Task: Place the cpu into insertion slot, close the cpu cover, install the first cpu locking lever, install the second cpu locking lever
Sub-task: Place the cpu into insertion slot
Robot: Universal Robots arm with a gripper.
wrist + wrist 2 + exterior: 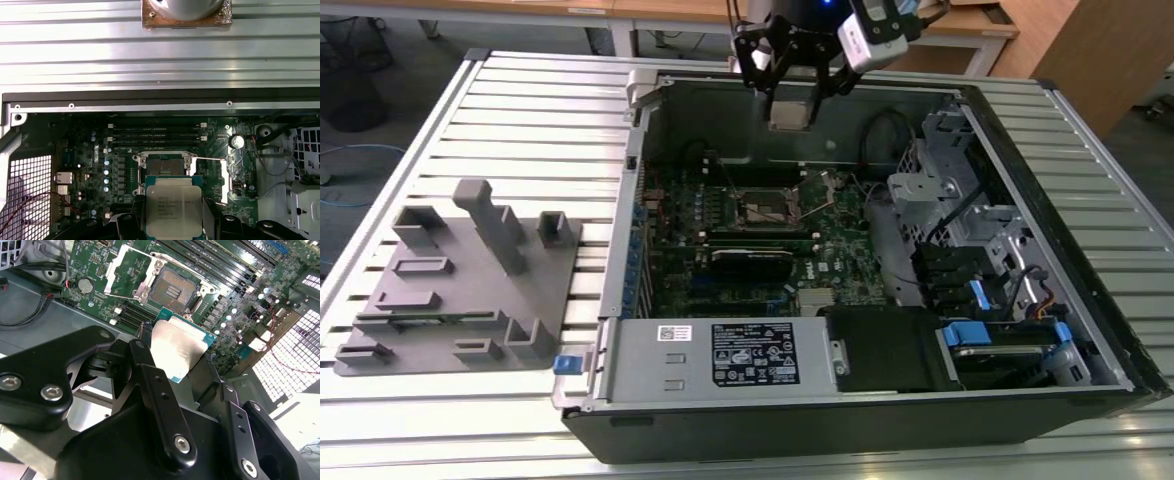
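My gripper (791,105) hangs over the far side of the open computer case (630,200), shut on the cpu (790,116), a small square chip with a dull metal top. In both wrist views the cpu (177,347) (173,206) sits between the black fingers (150,375), above the motherboard. The insertion slot (767,208) (172,290) (165,167) lies bare below it. The cpu cover (127,271), a silvery frame, stands flipped open beside the slot. A thin metal lever (210,159) sticks out from the socket.
A grey fixture plate (467,280) with upright blocks lies on the slatted table (520,110) at the exterior view's left. Inside the case are a power supply (720,355), drive cages (974,230), cables (30,310) and memory slots (155,132).
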